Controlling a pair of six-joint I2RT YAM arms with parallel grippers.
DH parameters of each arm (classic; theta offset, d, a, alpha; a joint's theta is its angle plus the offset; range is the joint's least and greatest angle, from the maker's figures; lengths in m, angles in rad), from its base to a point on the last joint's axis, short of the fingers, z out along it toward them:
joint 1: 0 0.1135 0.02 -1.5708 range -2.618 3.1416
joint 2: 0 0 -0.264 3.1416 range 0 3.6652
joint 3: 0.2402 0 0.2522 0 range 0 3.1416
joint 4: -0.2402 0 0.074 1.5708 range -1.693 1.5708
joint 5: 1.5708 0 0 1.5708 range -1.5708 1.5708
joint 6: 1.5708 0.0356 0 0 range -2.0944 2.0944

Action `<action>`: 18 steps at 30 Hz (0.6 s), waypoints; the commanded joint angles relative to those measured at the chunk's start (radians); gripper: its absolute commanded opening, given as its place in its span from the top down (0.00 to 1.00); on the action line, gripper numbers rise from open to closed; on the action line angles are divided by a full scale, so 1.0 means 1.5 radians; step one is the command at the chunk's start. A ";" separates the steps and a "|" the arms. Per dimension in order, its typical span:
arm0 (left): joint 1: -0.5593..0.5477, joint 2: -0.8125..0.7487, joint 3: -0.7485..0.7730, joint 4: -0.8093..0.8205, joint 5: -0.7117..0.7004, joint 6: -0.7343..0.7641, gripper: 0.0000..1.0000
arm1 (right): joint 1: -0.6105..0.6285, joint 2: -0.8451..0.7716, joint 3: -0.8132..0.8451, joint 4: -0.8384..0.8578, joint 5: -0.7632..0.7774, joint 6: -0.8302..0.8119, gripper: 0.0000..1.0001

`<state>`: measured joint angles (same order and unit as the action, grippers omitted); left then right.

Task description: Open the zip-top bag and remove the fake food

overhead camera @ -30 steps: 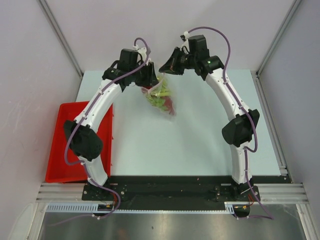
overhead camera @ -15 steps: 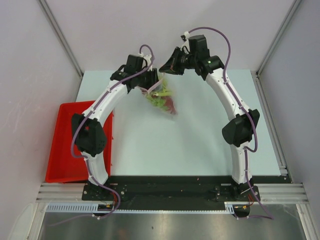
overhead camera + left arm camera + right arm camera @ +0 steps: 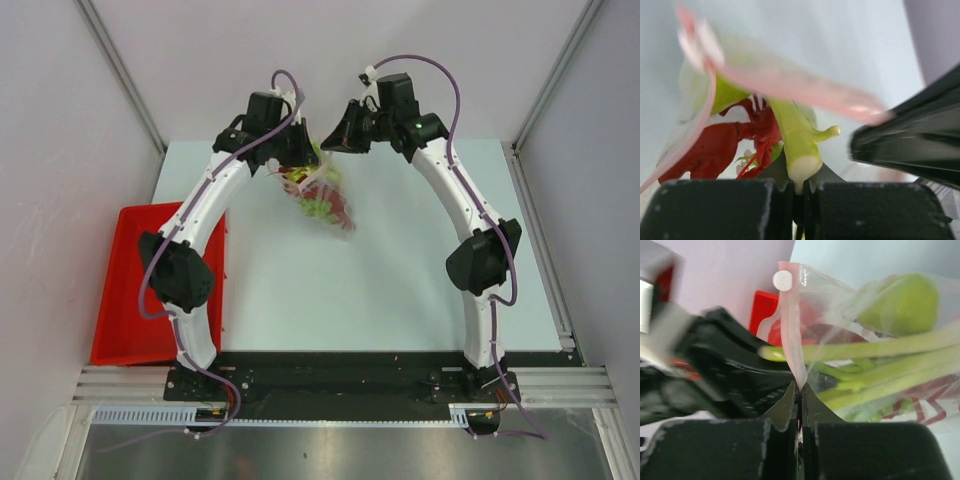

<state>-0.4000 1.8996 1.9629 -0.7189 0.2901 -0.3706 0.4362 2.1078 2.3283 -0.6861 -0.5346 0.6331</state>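
Near the far edge of the bench (image 3: 400,280), left of its middle, your right arm holds the zip-top bag (image 3: 322,200). The right gripper (image 3: 800,390) is clamped on the pink zip strip (image 3: 792,340). The left gripper (image 3: 799,187) is pinched tight on the stalk vegetable (image 3: 795,140)'s pale end. The lobster (image 3: 715,150) and pear (image 3: 900,302) sit inside.

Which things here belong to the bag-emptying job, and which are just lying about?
Part of the job:
zip-top bag
lobster
pear
stalk vegetable
left tool, apparently pinching the stalk's end
right tool, pinching the bag's pink strip

Lying about:
red tray, beside the left arm
table
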 commanded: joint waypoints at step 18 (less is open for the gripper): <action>0.002 -0.129 0.173 -0.041 -0.046 -0.009 1.00 | 0.004 -0.118 -0.156 0.000 0.130 -0.068 1.00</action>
<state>-0.4000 1.8671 2.1380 -0.8425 0.2333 -0.4088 0.4541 1.9854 2.1006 -0.6647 -0.4171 0.5556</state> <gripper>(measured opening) 0.041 0.018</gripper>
